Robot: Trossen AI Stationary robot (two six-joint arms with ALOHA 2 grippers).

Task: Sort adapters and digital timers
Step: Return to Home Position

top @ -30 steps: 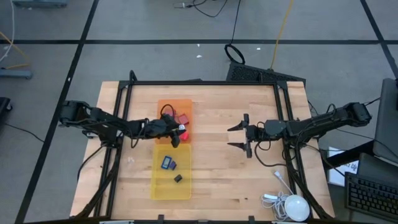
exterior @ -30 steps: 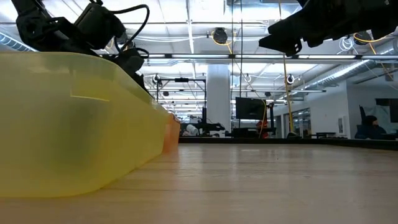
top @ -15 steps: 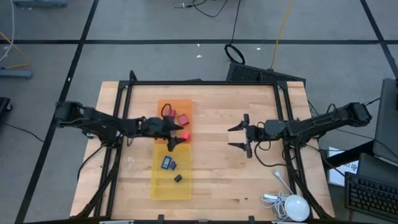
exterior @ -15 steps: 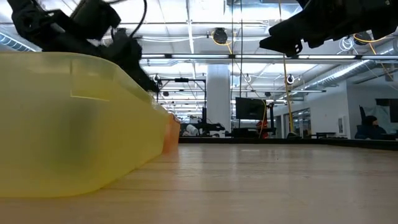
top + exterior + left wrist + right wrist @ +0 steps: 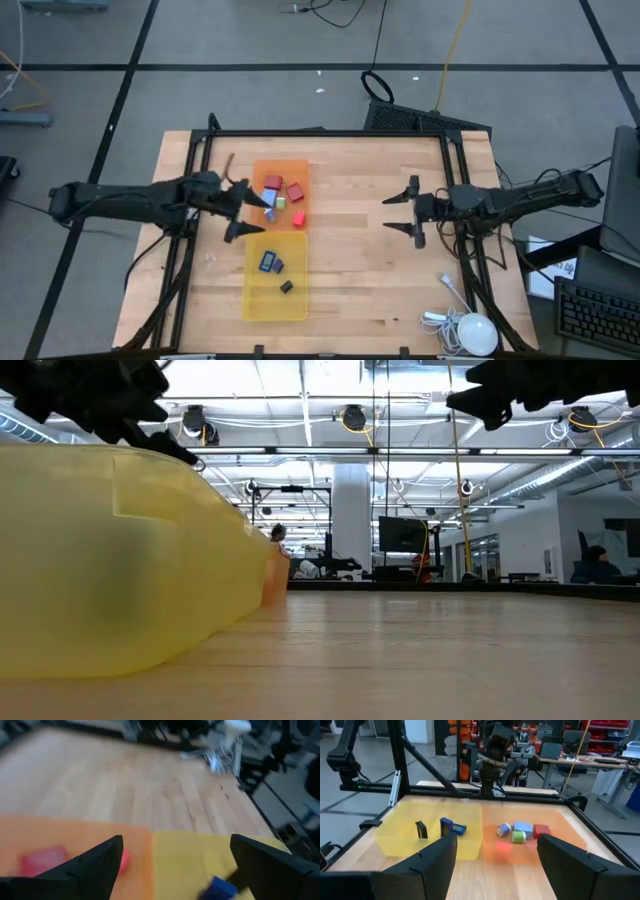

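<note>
Orange bin [image 5: 292,167] holds the adapters [image 5: 295,190], red, blue and green, close together. Three digital timers [image 5: 270,262] lie in the yellow bin [image 5: 262,305] touching it. I see my left gripper [image 5: 238,210] spread wide and empty at the bins' left edge. My right gripper [image 5: 392,212], also spread and empty, hovers well apart over the wooden table [image 5: 350,270].

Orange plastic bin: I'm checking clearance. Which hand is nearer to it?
Left. The left hand hangs open right at the edge of the orange plastic bin; the right hand, also open, is well away on the opposite side.
</note>
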